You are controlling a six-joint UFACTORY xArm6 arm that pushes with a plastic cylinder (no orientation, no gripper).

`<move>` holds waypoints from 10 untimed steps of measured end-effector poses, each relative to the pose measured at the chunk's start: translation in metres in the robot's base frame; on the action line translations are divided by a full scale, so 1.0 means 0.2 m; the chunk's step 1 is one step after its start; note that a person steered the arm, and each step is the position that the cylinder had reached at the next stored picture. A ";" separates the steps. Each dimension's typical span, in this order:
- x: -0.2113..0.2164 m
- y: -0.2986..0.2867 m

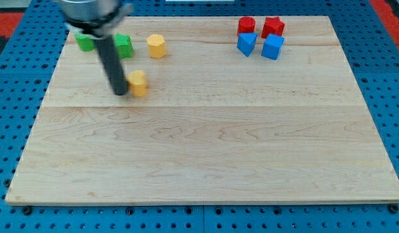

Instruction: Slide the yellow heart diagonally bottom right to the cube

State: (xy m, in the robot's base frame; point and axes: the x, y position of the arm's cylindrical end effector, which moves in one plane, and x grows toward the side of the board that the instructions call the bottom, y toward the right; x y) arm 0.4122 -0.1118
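my tip is resting on the wooden board at the view's upper left, touching the left side of the yellow heart. the tool is a plain dark rod, holding nothing, only pressing against that block. a yellow hexagonal block is sitting above and just to the right of the heart. two green blocks are lying near the top left edge, partly hidden behind the rod, their shapes unclear. far off at the view's top right, a red block and a red star are standing above a blue block and a blue cube.
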 end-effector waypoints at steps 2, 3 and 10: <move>-0.17 -0.02; -0.26 0.16; 0.19 1.28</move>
